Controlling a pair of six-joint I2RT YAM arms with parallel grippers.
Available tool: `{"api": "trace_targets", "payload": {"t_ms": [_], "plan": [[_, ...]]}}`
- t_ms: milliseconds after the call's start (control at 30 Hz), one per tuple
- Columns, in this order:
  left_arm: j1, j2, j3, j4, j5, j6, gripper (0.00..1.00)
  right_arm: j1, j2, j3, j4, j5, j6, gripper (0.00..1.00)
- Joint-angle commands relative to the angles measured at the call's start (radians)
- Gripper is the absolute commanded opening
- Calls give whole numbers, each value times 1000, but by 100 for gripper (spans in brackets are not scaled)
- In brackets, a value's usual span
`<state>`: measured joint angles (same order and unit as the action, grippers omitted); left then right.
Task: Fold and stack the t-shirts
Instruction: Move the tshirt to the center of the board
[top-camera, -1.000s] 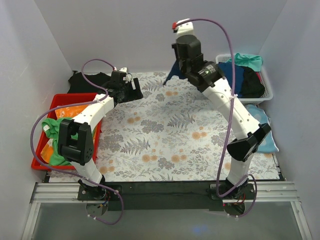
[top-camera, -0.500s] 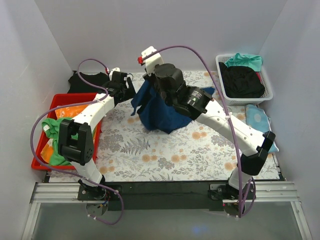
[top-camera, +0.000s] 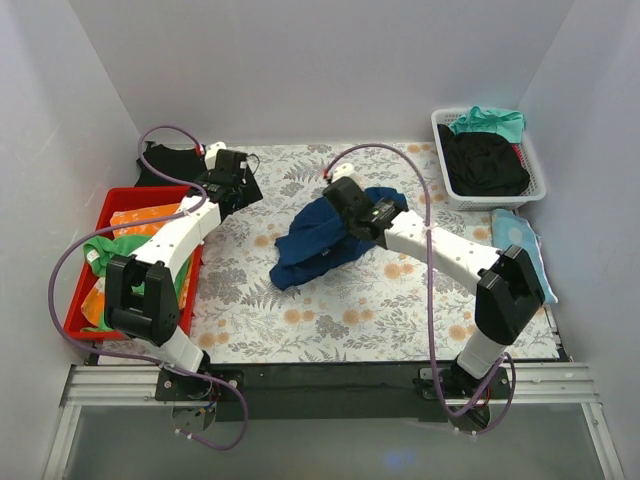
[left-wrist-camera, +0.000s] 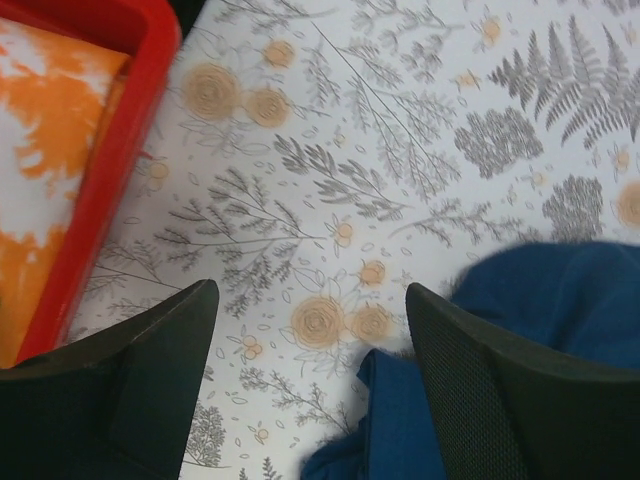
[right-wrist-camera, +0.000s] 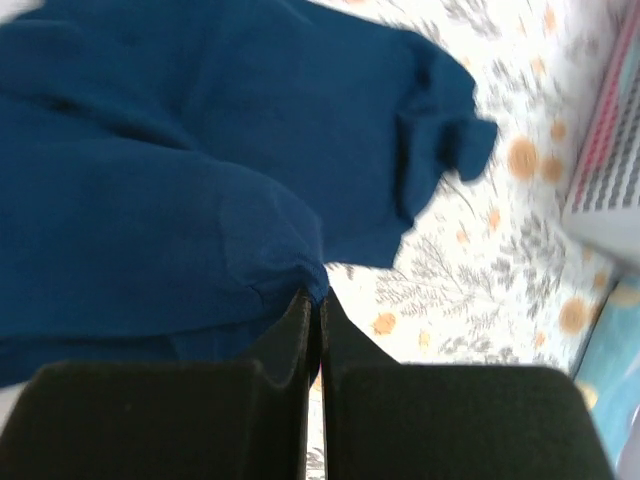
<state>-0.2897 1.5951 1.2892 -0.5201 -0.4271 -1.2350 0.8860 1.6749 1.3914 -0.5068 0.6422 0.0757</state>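
Observation:
A navy blue t-shirt (top-camera: 310, 245) lies crumpled on the flowered table (top-camera: 330, 310), near its middle. My right gripper (top-camera: 338, 212) is moving well above the shirt's far end and is shut on a fold of it; the right wrist view shows the navy cloth (right-wrist-camera: 200, 150) pinched at the gripper (right-wrist-camera: 318, 298). My left gripper (top-camera: 240, 188) hovers open at the back left, holding nothing. In the left wrist view the gripper (left-wrist-camera: 310, 295) is over bare table, with the shirt's edge (left-wrist-camera: 540, 300) by the right finger. A black t-shirt (top-camera: 485, 165) and a teal one (top-camera: 490, 120) lie in the white basket (top-camera: 440, 125).
A red bin (top-camera: 100, 215) with orange and green cloth stands at the left edge; its rim (left-wrist-camera: 120, 150) shows in the left wrist view. Black cloth (top-camera: 165, 165) lies behind the bin. A pale blue cloth (top-camera: 520, 240) lies at the right below the basket.
My right arm has swung the navy t-shirt from up by the basket down onto the middle of the table. The left gripper has drawn back a little to the left.

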Motion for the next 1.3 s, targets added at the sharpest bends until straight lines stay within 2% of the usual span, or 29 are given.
{"api": "trace_targets", "payload": {"t_ms": [0, 200, 333, 500, 533, 600, 867, 1067, 1267], "plan": [[-6, 11, -11, 26, 175, 72, 73, -163, -33, -52, -91, -10, 226, 1], [-49, -14, -76, 51, 356, 121, 71, -243, -24, -179, -95, -160, 288, 1], [-110, -17, -99, 57, 477, 129, 68, -243, 38, -186, -82, -239, 309, 1], [-230, -20, -105, 61, 537, 137, 63, -252, 114, -146, -76, -291, 306, 2], [-241, -27, -116, 66, 551, 134, 62, -257, 133, -131, -75, -299, 305, 9], [-262, -50, -126, 69, 580, 108, 62, -272, 154, -114, -73, -306, 305, 12], [-344, -81, -221, 92, 639, 45, 61, -349, 249, -5, -59, -386, 300, 16], [-407, -50, -212, 97, 637, 3, 60, -378, 301, 37, -52, -417, 300, 16], [-425, -29, -203, 104, 596, -37, 59, -386, 324, 50, -38, -435, 303, 15]]}}
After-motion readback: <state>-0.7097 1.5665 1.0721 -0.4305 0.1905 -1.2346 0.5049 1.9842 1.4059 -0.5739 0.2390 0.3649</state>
